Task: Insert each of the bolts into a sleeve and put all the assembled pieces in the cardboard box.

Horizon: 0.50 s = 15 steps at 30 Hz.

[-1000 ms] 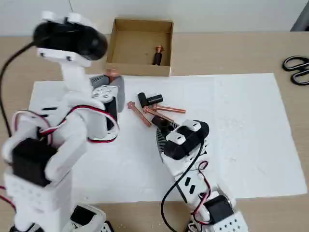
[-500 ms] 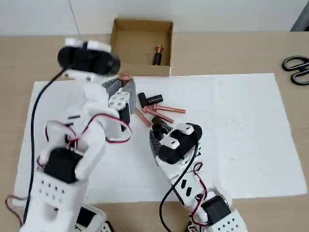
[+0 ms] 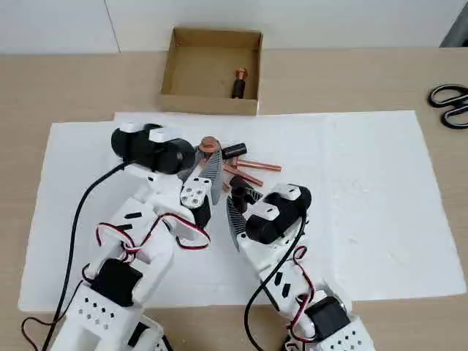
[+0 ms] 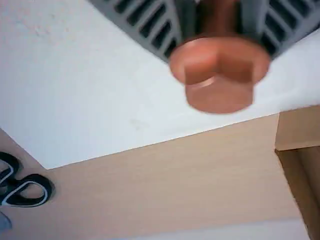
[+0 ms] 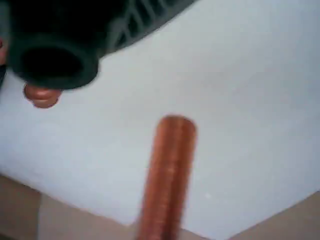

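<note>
Here the left pincer (image 3: 209, 156) is clamped on a copper bolt (image 4: 218, 75), its head poking out past the tips, above the white paper (image 3: 365, 190). Just beside it the right pincer (image 3: 235, 203) apparently grips a black sleeve (image 5: 52, 60). Loose bolts (image 3: 252, 165) lie near; the cardboard box (image 3: 208, 104) beyond holds one assembled piece (image 3: 239, 82)

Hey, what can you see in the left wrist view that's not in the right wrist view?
Left wrist view, not the right: a copper bolt head gripped in the left claw, the scissors and a corner of the cardboard box. Right wrist view, not the left: a black sleeve in the right claw and a bolt shaft close to the lens. Both: the white paper and the wooden table.
</note>
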Motion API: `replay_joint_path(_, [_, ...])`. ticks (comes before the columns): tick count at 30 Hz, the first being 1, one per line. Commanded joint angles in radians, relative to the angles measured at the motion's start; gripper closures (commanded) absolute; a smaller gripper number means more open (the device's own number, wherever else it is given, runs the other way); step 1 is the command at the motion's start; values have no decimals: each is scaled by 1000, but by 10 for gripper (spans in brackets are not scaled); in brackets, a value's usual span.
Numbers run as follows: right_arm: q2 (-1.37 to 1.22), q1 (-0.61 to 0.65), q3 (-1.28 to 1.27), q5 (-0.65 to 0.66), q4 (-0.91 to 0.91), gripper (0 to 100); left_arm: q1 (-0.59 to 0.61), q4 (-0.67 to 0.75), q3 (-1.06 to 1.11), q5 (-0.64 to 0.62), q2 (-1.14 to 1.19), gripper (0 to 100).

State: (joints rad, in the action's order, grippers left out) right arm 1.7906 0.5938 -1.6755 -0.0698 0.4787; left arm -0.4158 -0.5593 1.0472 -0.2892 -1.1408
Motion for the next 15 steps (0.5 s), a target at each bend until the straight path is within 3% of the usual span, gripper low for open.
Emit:
replay_joint_path(1, [2,7,-8,-14,2,995,-8,37,-10,-6,-28,994])
replay_joint_path(7, [5,12,-8,-15,-2,995,-8,167,-2,-84,-25,994])
replay_joint_path(15, [2,50,-8,-15,-2,995,-40,166,44,-98,-23,994])
